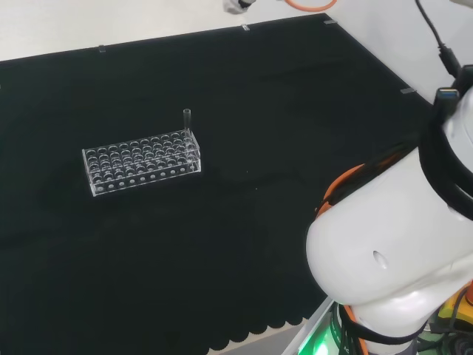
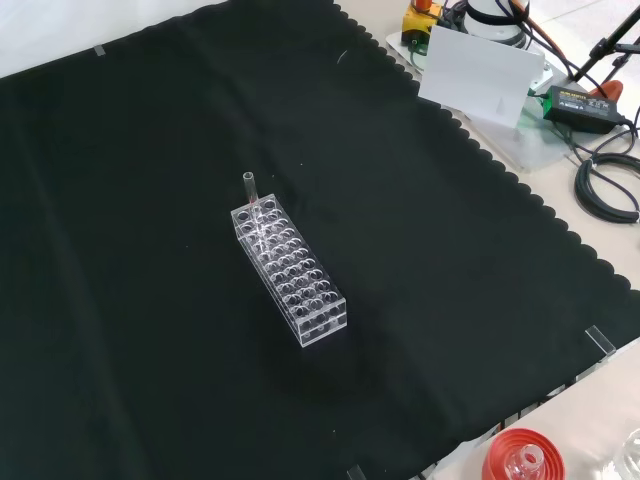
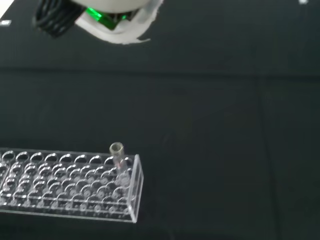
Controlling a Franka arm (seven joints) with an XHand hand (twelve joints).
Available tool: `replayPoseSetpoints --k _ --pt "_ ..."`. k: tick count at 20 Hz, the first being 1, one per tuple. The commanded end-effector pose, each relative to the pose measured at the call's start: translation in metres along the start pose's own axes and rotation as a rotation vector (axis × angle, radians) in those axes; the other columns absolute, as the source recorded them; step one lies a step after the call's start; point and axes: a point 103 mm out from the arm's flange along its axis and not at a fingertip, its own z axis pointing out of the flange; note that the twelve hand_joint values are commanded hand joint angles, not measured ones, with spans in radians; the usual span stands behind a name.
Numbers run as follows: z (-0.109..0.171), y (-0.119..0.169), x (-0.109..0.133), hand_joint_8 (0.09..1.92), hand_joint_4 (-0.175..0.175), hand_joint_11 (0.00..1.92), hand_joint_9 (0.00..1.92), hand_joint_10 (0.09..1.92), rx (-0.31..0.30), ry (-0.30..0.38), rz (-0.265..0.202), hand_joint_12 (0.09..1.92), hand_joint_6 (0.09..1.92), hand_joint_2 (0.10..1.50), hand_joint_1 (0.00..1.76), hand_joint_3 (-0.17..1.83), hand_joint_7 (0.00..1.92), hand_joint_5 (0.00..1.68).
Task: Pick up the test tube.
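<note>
Covering the bench, black cloth (image 2: 150, 150), scalloped edge, clear rack (image 2: 290, 275), test tube (image 2: 249, 187) upright

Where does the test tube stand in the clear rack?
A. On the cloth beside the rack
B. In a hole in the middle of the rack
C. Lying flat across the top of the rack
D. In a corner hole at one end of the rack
D: the test tube stands upright in a corner hole at the end of the rack, its mouth above the top plate.

Black-clothed bench (image 2: 120, 180) carries one clear rack (image 2: 291, 280), seemingly plastic.
</note>
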Motion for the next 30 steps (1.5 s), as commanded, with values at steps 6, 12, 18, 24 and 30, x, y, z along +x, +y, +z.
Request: replayPoseSetpoints --k 6,12,18,24,30 --pt "0.066 0.037 0.049 0.87 -0.087 0.17 0.49 0.93 0.111 0.030 -0.082 1.53 0.51 0.63 0.97 0.60 0.55 0.32" --pt "0.099 0.042 0.064 0.88 -0.089 0.19 0.50 0.93 0.159 0.048 -0.101 1.53 0.53 0.63 0.98 0.61 0.56 0.32" --pt "0.138 0.055 0.074 0.87 -0.091 0.21 0.52 0.92 0.205 0.035 -0.116 1.52 0.58 0.63 0.98 0.62 0.58 0.32" --pt "0.168 0.074 0.073 0.87 -0.092 0.22 0.52 0.92 0.258 0.013 -0.115 1.52 0.62 0.62 0.99 0.63 0.58 0.31" --pt "0.188 0.094 0.074 0.87 -0.092 0.22 0.52 0.92 0.279 -0.006 -0.116 1.52 0.63 0.62 1.00 0.64 0.58 0.31"
